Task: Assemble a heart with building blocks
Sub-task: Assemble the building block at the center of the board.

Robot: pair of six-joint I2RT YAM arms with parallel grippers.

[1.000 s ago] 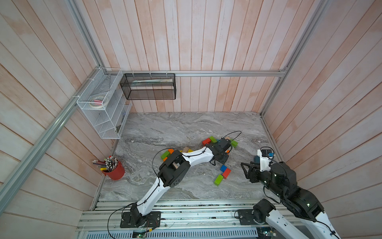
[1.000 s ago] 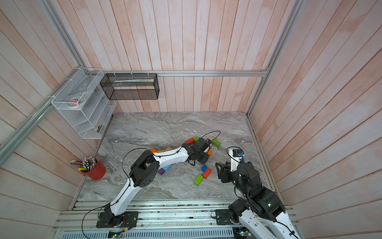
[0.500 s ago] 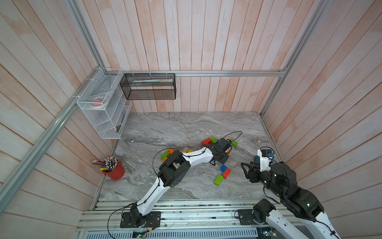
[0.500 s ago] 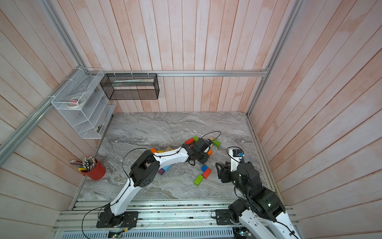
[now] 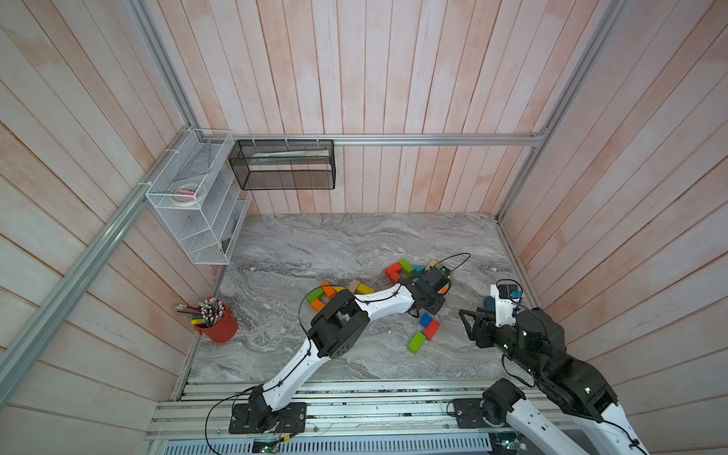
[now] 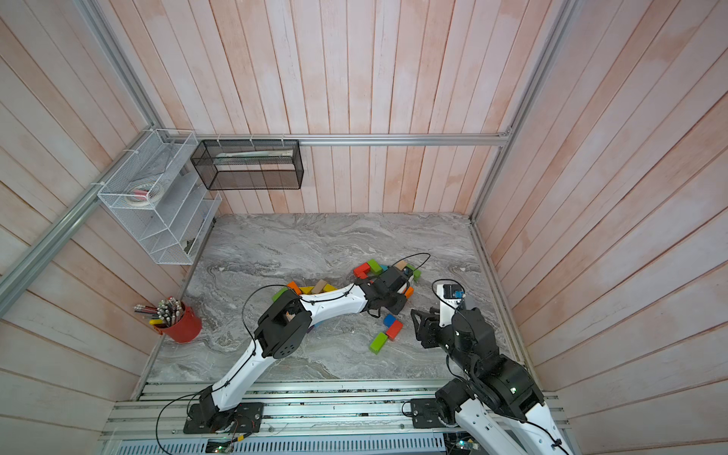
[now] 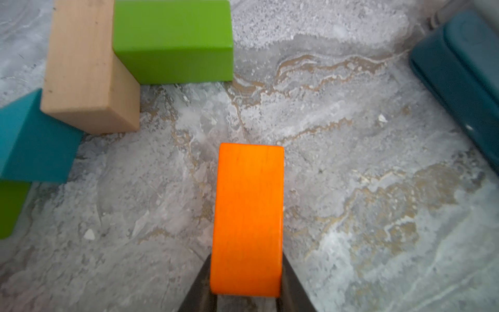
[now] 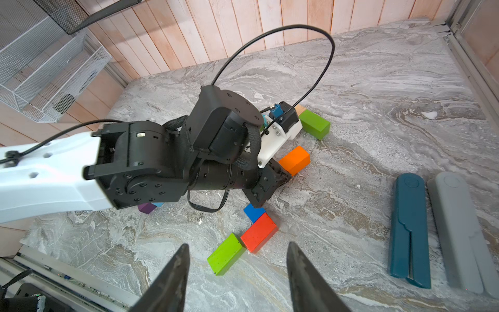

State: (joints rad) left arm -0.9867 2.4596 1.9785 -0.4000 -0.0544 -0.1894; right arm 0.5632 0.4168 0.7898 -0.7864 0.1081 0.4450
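My left gripper [image 7: 246, 268] is shut on an orange brick [image 7: 248, 218], one finger on each long side, low over the marble table [image 5: 315, 244]. In both top views it reaches to the right of centre, with the orange brick [image 5: 444, 290] [image 6: 409, 292] showing at its tip. Beyond it lie a tan brick [image 7: 83, 64], a green brick [image 7: 172, 37] and a teal block [image 7: 32, 140]. My right gripper [image 8: 237, 259] hangs open and empty above a row of green [image 8: 226, 254], red [image 8: 259, 232] and blue [image 8: 253, 212] blocks. More building blocks [image 5: 327, 293] lie under the left forearm.
A teal bar [image 8: 409, 229] and a grey bar [image 8: 456, 229] lie flat at the table's right edge. A red cup of pencils [image 5: 218, 325] stands at the front left. A white wire shelf [image 5: 193, 205] and a black mesh basket [image 5: 283, 165] hang on the walls.
The left gripper's fingers have closed onto the orange brick. The left arm has moved slightly to the right, and the right gripper stays open.
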